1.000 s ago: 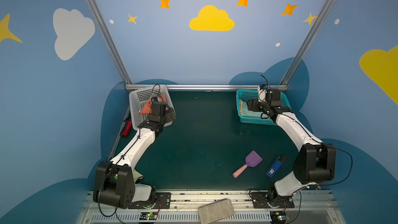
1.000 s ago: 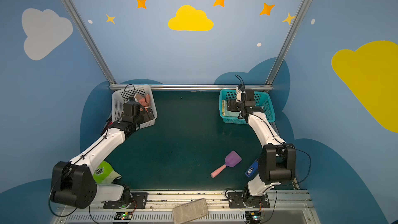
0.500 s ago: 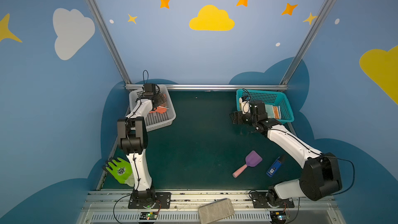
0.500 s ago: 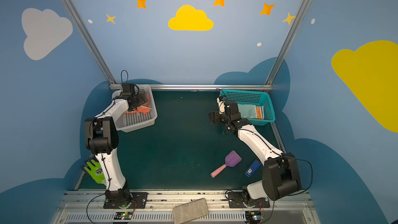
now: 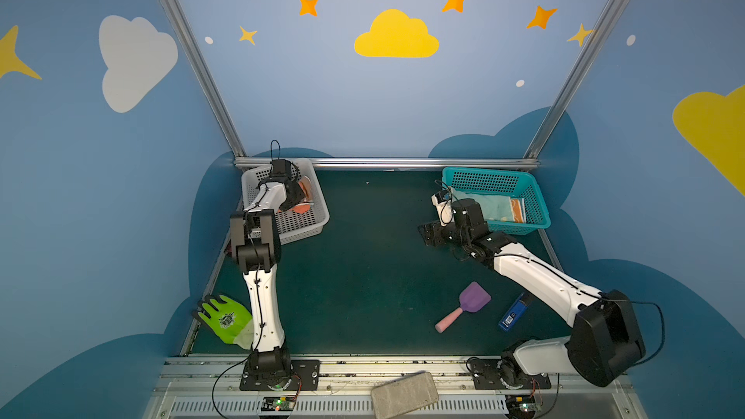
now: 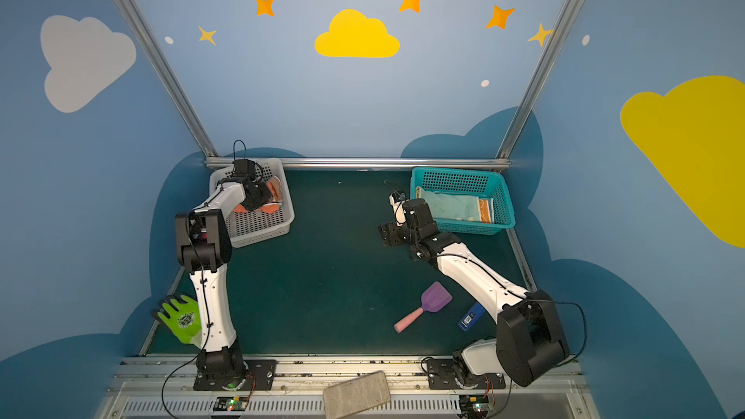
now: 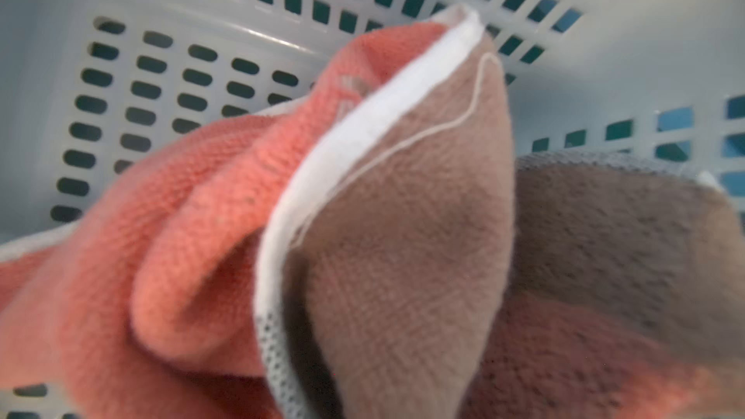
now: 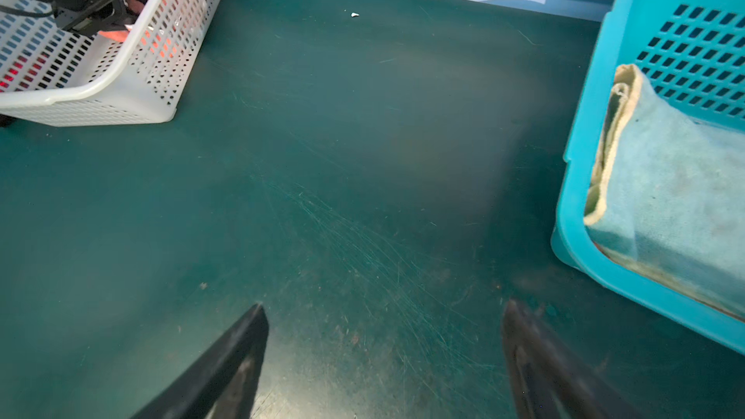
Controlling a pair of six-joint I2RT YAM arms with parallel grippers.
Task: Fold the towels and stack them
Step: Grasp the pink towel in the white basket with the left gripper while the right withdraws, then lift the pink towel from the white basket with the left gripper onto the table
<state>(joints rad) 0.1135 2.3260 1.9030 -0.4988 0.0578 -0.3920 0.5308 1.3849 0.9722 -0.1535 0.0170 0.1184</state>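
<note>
Closed now, the left claw (image 5: 297,202) sits down inside the white perforated plastic basket (image 5: 306,231), its jaws brought together from the full spread they showed a second ago; I judge it has pinched a fold of the salmon and brown terry towel (image 7: 209,211), which rises in a white-edged ridge right against the left wrist camera, though cloth hides the fingertips themselves; the towel lies crumpled in the basket's far half, not yet lifted clear. Across the dark green mat (image 5: 363,276), the folded pale blue towel (image 5: 483,205) lies flat in the teal perforated basket (image 5: 538,211), an orange-patterned towel (image 5: 517,209) showing beside it; the right claw (image 8: 383,304), jaws wide apart and holding nothing, hovers over bare mat just beside that basket, having drawn back from above it within the last second. I take this to mean the stack is started and the next pick has begun; lifting, spreading and folding remain. A lime-green work glove (image 5: 223,318), a purple scoop with pink handle (image 5: 473,300) and a small blue object (image 5: 512,316) lie towards the front edge, well apart from both baskets.
</note>
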